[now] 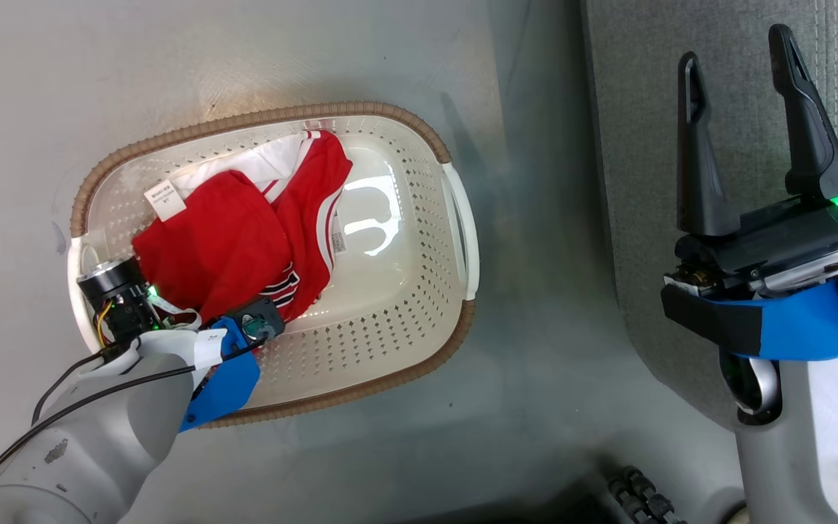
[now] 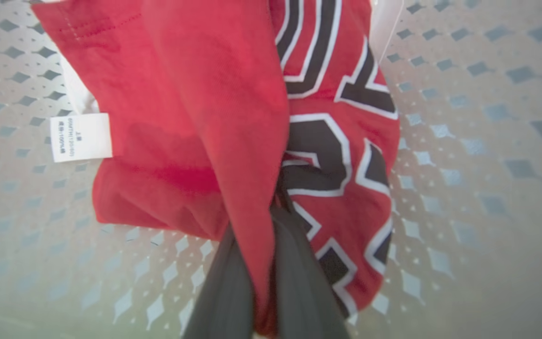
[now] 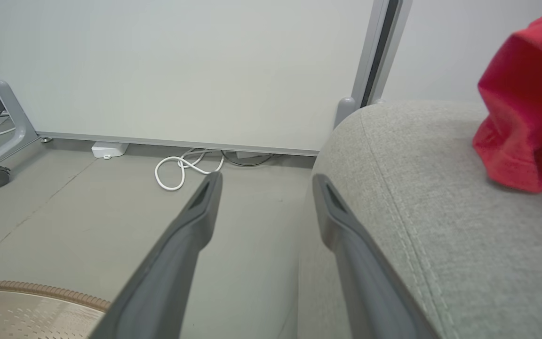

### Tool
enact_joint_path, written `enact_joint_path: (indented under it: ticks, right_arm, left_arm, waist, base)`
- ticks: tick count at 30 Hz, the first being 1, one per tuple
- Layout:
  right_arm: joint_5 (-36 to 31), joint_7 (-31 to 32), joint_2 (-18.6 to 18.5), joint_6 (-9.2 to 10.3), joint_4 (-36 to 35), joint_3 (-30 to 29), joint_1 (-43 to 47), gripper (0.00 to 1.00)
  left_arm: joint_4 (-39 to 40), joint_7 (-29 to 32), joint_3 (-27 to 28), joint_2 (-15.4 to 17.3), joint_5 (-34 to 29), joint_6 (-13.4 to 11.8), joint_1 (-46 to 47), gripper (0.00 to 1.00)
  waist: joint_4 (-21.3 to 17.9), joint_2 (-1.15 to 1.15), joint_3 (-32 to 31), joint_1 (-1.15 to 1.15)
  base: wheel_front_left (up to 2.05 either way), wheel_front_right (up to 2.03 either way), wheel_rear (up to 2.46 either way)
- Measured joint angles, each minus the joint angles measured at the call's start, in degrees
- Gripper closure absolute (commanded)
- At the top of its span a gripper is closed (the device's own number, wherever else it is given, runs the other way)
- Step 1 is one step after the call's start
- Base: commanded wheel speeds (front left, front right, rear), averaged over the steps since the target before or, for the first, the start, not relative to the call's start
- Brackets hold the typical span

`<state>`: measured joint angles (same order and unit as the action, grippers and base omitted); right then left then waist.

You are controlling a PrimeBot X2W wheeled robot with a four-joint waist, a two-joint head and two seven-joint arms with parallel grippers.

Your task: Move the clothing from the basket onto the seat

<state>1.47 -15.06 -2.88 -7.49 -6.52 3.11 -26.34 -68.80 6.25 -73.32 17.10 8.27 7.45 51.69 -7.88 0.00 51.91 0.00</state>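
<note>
- Red jersey (image 1: pixel 244 240): in basket (image 1: pixel 259 116), fold clamped in left claw (image 2: pixel 264 245), not yet lifted out.
- Red garment (image 3: pixel 525 103): already lying on seat (image 3: pixel 440 212).
- Right claw (image 3: pixel 266 179): fingers apart, empty, beside seat edge.
- Judged roughly halfway; lift and carry-over left.

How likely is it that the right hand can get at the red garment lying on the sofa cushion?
Probably yes. The right hand is open at the edge of the sofa cushion, and bare upholstery lies between it and the red garment, though it would have to turn toward it.
</note>
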Motion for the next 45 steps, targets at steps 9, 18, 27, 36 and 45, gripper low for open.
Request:
enact_joint_path:
  ticks: [9,18,27,36,45]
  right_arm:
    - [0.1,0.0,0.0,0.0,0.8,0.1,0.0,0.0]
    - [0.2,0.0,0.0,0.0,2.8,-0.2,0.8,0.0]
    - [0.2,0.0,0.0,0.0,5.0,-0.9,3.5,0.0]
    - [-0.6,0.0,0.0,0.0,7.2,-1.9,7.7,0.0]
    - [-1.0,0.0,0.0,0.0,8.9,-2.9,11.8,0.0]
  left_arm:
    - [0.7,-2.9,0.0,-1.4,0.3,0.0,-0.5,1.0]
    - [2.4,-8.0,0.0,-3.7,3.2,0.0,-2.4,1.0]
    - [4.9,-12.6,0.0,-6.4,7.3,0.0,-4.6,1.0]
    - [7.6,-18.0,0.0,-8.1,17.7,0.0,-6.9,1.0]
    - [10.4,-21.1,0.3,-8.3,24.1,0.0,-7.2,1.0]
  waist:
    - [0.3,0.0,-2.9,0.0]
    - [1.7,0.0,-8.9,0.0]
    - [3.6,0.0,-17.1,-0.01]
    - [6.1,0.01,-25.9,-0.02]
    - [8.7,0.01,-33.9,-0.01]
  base:
    - [0.0,0.0,0.0]
    - [0.0,0.0,0.0]
    - [0.0,0.0,0.0]
    - [0.0,0.0,0.0]
    - [0.0,0.0,0.0]
